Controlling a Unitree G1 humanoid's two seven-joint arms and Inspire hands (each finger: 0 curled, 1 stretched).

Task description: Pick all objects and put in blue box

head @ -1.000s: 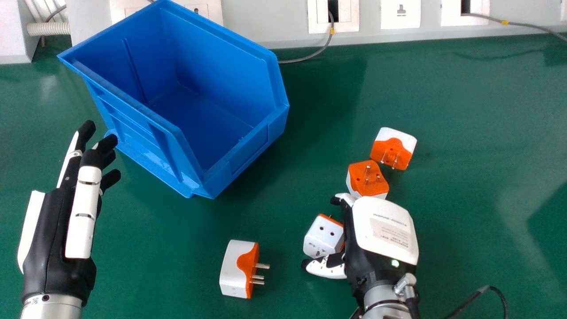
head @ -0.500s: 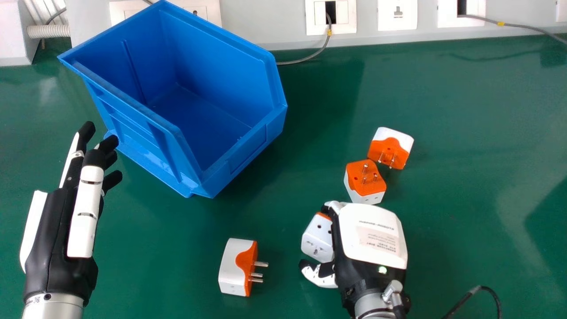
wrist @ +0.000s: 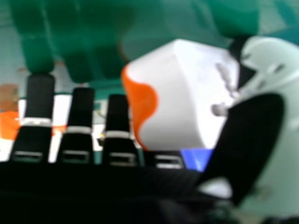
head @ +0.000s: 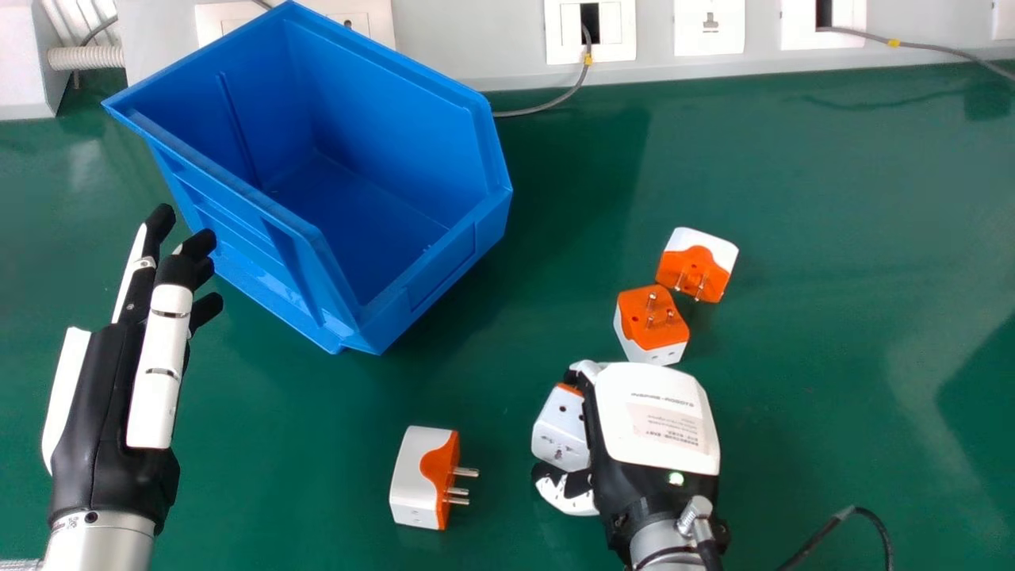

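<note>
The right hand [head: 656, 424] is open around a white-and-orange adapter [head: 560, 432]; the adapter is nearer than the blue box [head: 444, 266] and to its right. The left hand [head: 111, 404] is at left; its fingers are straight.

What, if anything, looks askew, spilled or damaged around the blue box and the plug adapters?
Nothing spilled or visibly damaged. Only the blue box looks askew, standing at an angle to the pale wall behind it.

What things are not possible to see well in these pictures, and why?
Head view: inner side of the adapter at the right hand, hidden by that hand.
Head view: part of the blue box's floor, hidden by its left wall.
Right hand view: the adapter's socket holes, blurred.
</note>
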